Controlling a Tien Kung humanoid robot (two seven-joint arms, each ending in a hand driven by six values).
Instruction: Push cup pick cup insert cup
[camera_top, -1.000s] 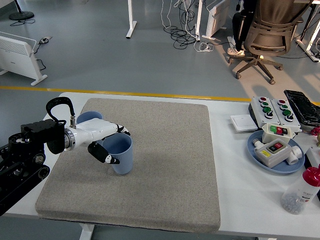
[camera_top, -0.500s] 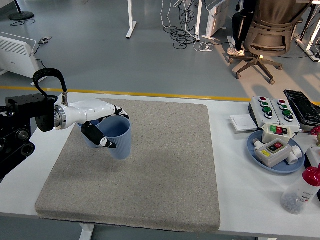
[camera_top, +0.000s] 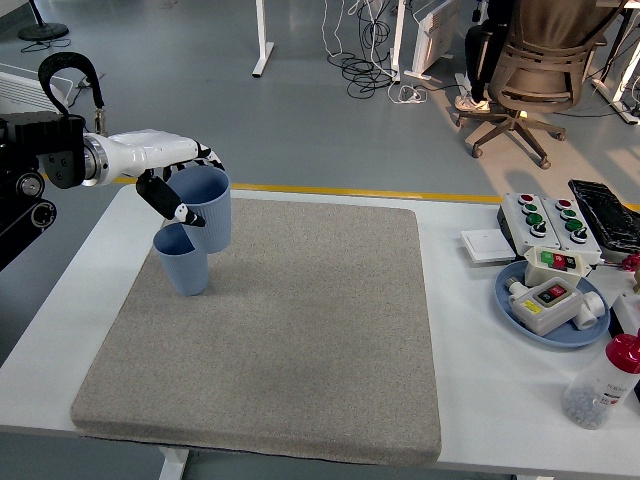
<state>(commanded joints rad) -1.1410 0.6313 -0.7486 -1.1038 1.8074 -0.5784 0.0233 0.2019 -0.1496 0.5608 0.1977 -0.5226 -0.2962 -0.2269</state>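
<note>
White table (camera_top: 470, 330) carries grey mat (camera_top: 300, 320). Left hand (camera_top: 170, 175) comes in from the left, fingers wrapped round a blue cup (camera_top: 205, 208), held in the air, slightly tilted, just above and to the right of second blue cup (camera_top: 183, 260) standing upright on mat's left part.

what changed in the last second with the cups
The left robot hand, gripping one blue cup throughout, lifted it off the grey mat and carried it up and left, above and to the right of the second blue cup. That second cup, the button boxes and the bottle stayed put.
</note>
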